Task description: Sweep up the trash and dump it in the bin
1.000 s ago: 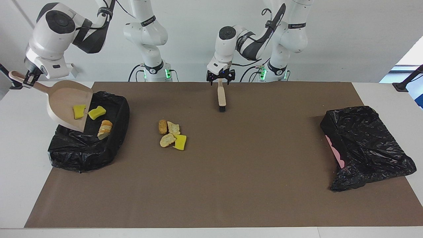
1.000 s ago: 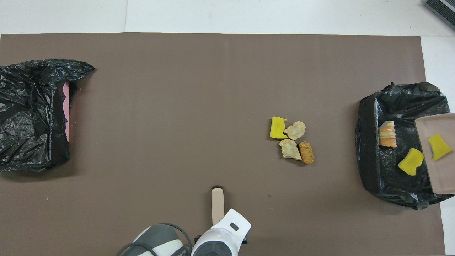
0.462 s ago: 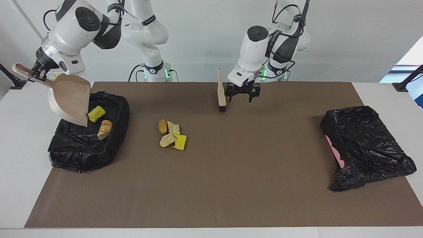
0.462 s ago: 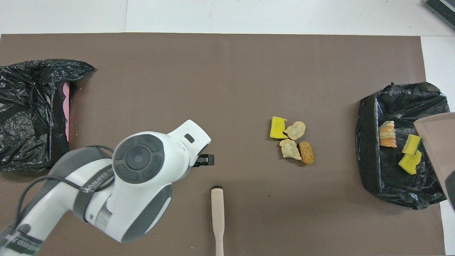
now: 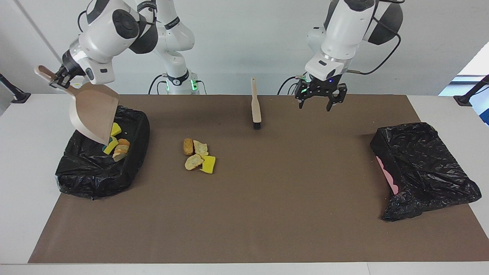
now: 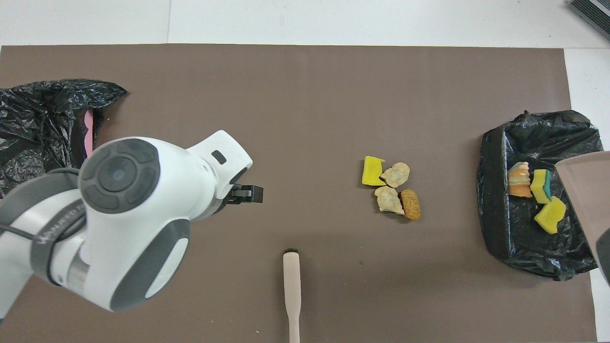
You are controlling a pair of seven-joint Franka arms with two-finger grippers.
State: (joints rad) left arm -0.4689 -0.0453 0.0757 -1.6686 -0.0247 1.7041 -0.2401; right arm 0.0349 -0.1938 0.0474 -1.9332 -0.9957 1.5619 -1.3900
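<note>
Over bin [image 5: 76,172], right end effector [image 5: 58,79] clamps dustpan [image 5: 93,114] handle; left end effector [image 5: 320,100] wide open, empty.

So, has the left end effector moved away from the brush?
Yes. The left end effector, open, left the brush and rose, moving toward the left arm's end of the table.

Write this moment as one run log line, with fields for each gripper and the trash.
right gripper: shut on dustpan handle, tipped over bin | left gripper: open, over mat, brush released | trash: three pieces in bin, four on mat

Facing and overhead cameras, seemingly opposed
</note>
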